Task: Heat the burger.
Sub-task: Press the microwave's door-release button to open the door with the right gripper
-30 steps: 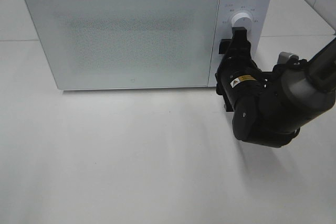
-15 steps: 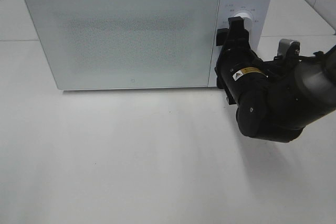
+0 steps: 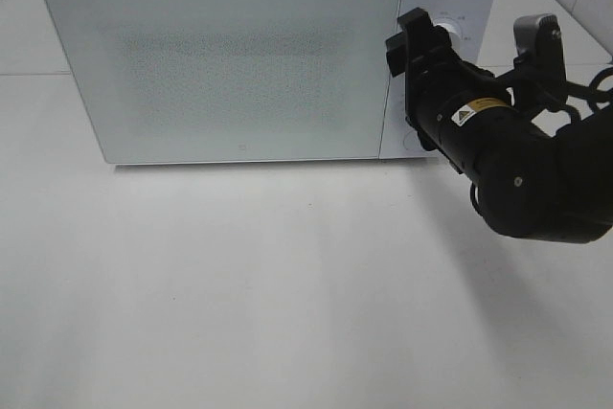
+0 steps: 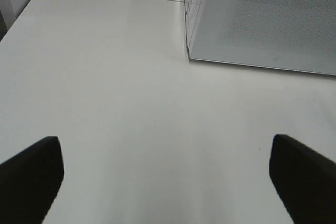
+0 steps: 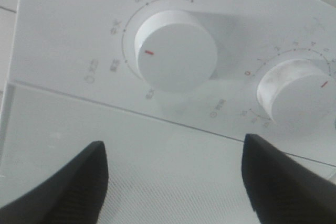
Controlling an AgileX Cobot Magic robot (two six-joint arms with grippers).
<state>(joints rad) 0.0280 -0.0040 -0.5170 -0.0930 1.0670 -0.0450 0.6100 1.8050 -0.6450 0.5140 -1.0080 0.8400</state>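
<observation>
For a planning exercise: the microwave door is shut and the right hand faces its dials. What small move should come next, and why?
Probably draw the right hand back: it is open, touching nothing, and the timer dial has its red mark off zero.

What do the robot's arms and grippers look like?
The right arm is black with bulky rounded housings, a yellow warning label, black cables and a grey bracket. The right gripper and left gripper have plain black fingers.
</observation>
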